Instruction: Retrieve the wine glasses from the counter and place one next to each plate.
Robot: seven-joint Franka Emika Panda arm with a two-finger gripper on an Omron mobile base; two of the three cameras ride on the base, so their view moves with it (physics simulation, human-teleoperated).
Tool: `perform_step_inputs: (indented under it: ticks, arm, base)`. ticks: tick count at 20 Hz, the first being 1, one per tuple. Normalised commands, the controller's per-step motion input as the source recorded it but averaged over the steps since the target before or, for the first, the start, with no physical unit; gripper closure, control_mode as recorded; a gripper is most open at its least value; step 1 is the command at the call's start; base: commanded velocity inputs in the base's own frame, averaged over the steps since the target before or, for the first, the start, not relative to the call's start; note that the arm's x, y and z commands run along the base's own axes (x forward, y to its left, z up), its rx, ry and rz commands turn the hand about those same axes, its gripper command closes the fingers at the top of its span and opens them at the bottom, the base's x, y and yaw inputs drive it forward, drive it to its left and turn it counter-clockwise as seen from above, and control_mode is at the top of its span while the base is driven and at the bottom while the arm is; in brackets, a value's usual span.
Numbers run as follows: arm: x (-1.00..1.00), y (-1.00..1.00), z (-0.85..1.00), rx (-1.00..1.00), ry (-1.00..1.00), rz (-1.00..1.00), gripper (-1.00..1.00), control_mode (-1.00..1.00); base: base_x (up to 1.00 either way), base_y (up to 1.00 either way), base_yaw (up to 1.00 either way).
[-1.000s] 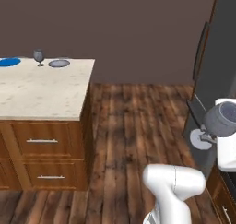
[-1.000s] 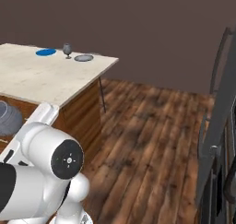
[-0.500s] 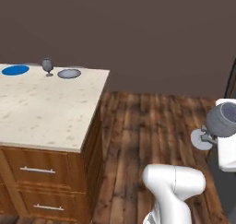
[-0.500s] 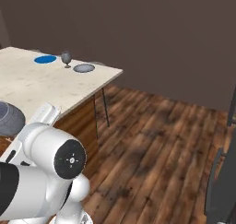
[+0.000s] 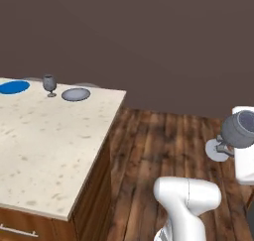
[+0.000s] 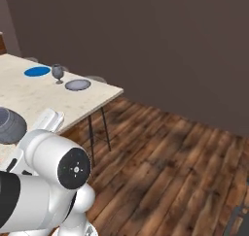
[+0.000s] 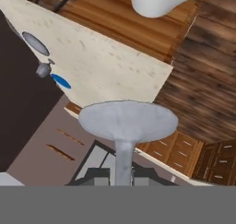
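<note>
Left base view: the hand point(image 5: 237, 150) at the right edge carries the dark grey wine glass point(image 5: 240, 130) lying sideways above the wood floor point(image 5: 163, 146), its round foot point(image 5: 217, 150) toward the left. Hand view: the two fingertips point(image 7: 99, 176) pinch the stem just under the foot point(image 7: 127, 121). On the beige speckled counter point(image 5: 44, 150), at its far edge, the second wine glass point(image 5: 49, 84) stands upright between the blue plate point(image 5: 13, 87) on its left and the grey plate point(image 5: 76, 94) on its right, near both, touching neither. Right base view: the same three lie in a row, blue plate point(image 6: 37, 71), glass point(image 6: 58, 72), grey plate point(image 6: 78, 85), and the carried glass's bowl point(image 6: 9, 126) shows at the left edge.
</note>
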Motion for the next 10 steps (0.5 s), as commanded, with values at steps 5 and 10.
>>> perform_step_inputs:
  ticks: [5, 10]
  arm:
    - [0.0, 0.0, 0.0, 0.0, 0.0, 0.0, 1.0, 1.0]
    - [0.0, 0.0, 0.0, 0.0, 0.0, 0.0, 1.0, 1.0]
  base:
    - [1.0, -0.46, 0.25]
    - [1.0, -0.56, 0.27]
